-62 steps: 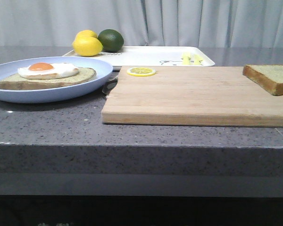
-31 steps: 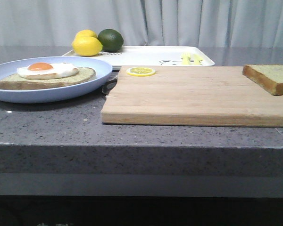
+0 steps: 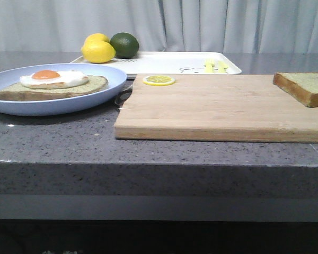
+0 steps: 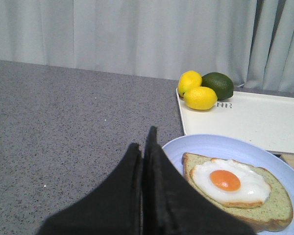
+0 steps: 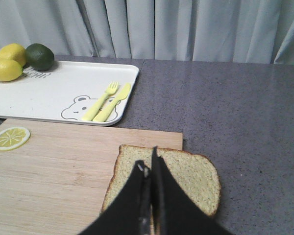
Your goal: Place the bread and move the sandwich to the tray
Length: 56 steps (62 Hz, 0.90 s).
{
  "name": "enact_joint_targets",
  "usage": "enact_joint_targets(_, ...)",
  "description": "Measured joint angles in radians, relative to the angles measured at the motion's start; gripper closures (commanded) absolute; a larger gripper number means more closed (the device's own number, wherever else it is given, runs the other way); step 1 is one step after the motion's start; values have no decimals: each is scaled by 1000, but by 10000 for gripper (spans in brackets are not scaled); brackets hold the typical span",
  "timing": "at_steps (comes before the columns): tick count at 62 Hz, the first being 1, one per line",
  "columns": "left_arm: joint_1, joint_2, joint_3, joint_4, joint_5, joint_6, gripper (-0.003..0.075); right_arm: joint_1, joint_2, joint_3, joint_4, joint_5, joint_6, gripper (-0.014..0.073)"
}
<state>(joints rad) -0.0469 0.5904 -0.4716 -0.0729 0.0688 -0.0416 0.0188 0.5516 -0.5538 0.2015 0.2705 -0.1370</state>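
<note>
Front view: neither arm in frame. Bread [image 3: 306, 87] sits at the right edge of frame on the wooden cutting board [image 3: 217, 108], near its far right corner. Lemon slice [image 3: 158, 80] lies on the board's far left corner. Sandwich so far is one bread slice with fried egg [image 3: 54, 79] on the blue plate [image 3: 95, 100], mid-left of frame, just beside the board. Tray [image 3: 169, 62] lies behind the board, centre of frame; two lemons [image 3: 98, 50] and an avocado [image 3: 124, 45] at its left end, yellow fork and knife [image 3: 215, 65] plus bear print toward the right.

Left wrist view: left gripper [image 4: 143, 147] has fingers pressed together, holding nothing, tips at the plate's rim, lower centre of frame.

Right wrist view: right gripper [image 5: 148, 166] has fingers closed together, nothing between them, tips in front of the bread, lower centre of frame. Contact with the bread: cannot tell.
</note>
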Motion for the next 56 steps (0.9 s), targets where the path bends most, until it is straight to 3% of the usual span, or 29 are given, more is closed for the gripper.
enact_joint_targets(10, 0, 21, -4, 0, 0, 0, 735, 0, 13, -2, 0, -6, 0, 678)
enact_joint_targets(16, 0, 21, -4, 0, -5, 0, 680, 0, 13, -2, 0, -10, 0, 570)
enact_joint_targets(21, 0, 21, -4, 0, -5, 0, 554, 0, 13, -2, 0, -12, 0, 424)
enact_joint_targets(30, 0, 21, -4, 0, -13, 0, 218, 0, 13, -2, 0, -12, 0, 136)
enact_joint_targets(36, 0, 21, -4, 0, -15, 0, 95, 0, 13, -2, 9, -13, 0, 28)
enact_joint_targets(56, 0, 21, -4, 0, -21, 0, 92, 0, 74, -62, 77, 19, 0, 10)
